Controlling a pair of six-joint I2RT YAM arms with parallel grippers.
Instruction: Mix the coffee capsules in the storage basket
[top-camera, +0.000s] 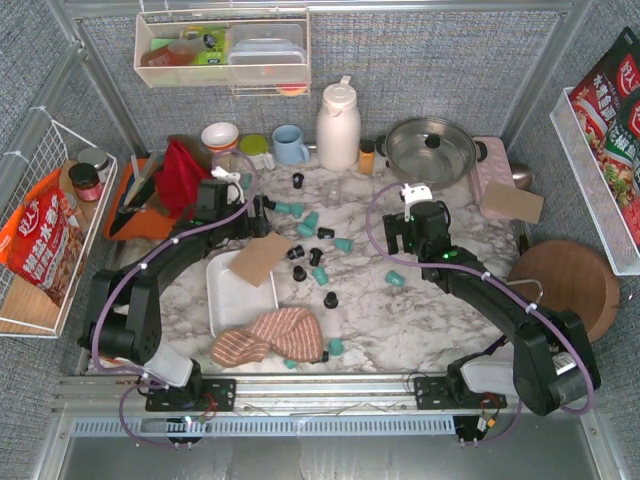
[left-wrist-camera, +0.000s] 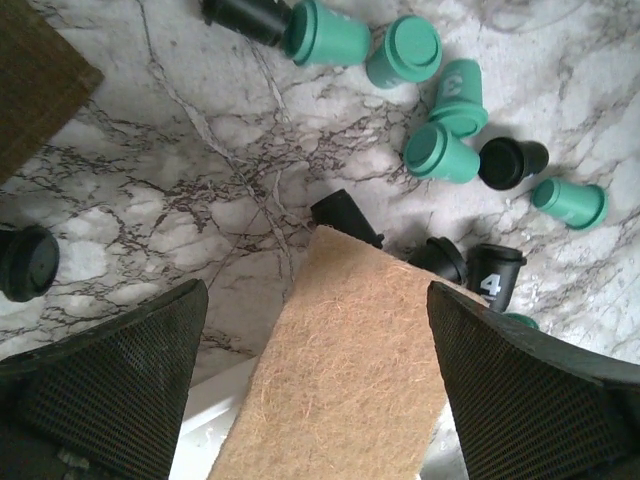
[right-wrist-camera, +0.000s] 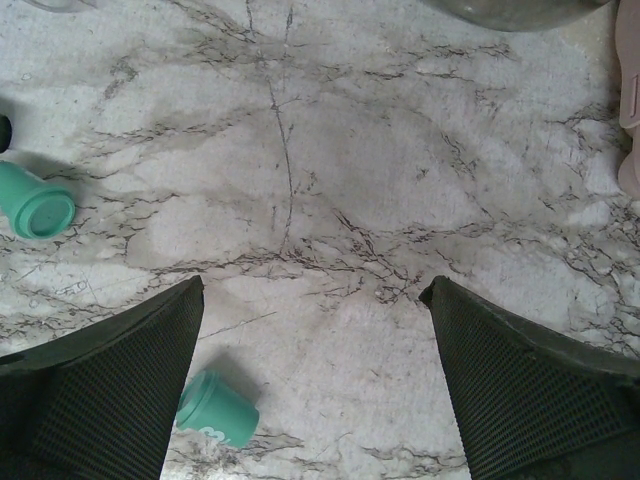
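While coffee capsules (left-wrist-camera: 437, 152) litter marble (top-camera: 420, 310) | mat (top-camera: 259, 258) overlaps storage basket (top-camera: 240, 297) rim

We are looking at a mock kitchen set up inside a robot test cell. The marble-patterned tabletop (top-camera: 420, 330) carries a white thermos jug (top-camera: 338, 125), a lidded steel pan (top-camera: 430, 150) and a blue mug (top-camera: 290, 145); a white wire rack (top-camera: 30, 160) holds a red snack bag (top-camera: 40, 245). Grey fabric walls (top-camera: 420, 70) and a metal frame rail (top-camera: 320, 385) enclose it all.
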